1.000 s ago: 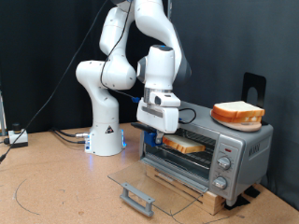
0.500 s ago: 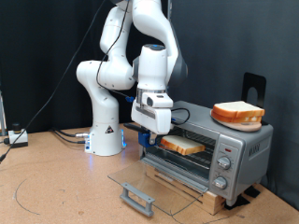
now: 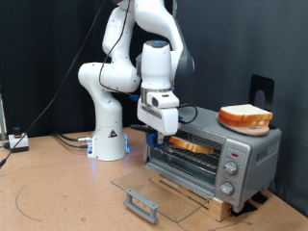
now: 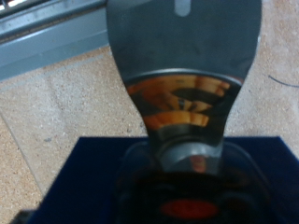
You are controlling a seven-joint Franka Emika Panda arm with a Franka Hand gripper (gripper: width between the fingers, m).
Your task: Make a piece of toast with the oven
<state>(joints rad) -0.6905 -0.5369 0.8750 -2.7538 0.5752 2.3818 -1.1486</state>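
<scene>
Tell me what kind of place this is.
Probably a robotics lab bench, not a kitchen: a white robot arm bolted to a wooden tabletop, cables trailing behind, black backdrop, and a toaster oven as test prop.

- Gripper at the oven mouth in the exterior view, fingertips tucked behind its own white body, so no telling how the jaws stand.
- Piece of toast [image 3: 192, 145] just beside the jaws, only partly seen through the oven [image 3: 217, 154] mouth.
- Oven knobs [image 3: 230, 169] too small to read.
- Wrist view mostly filled by a shiny metal spatula blade; orange reflection on it, source unclear.
</scene>
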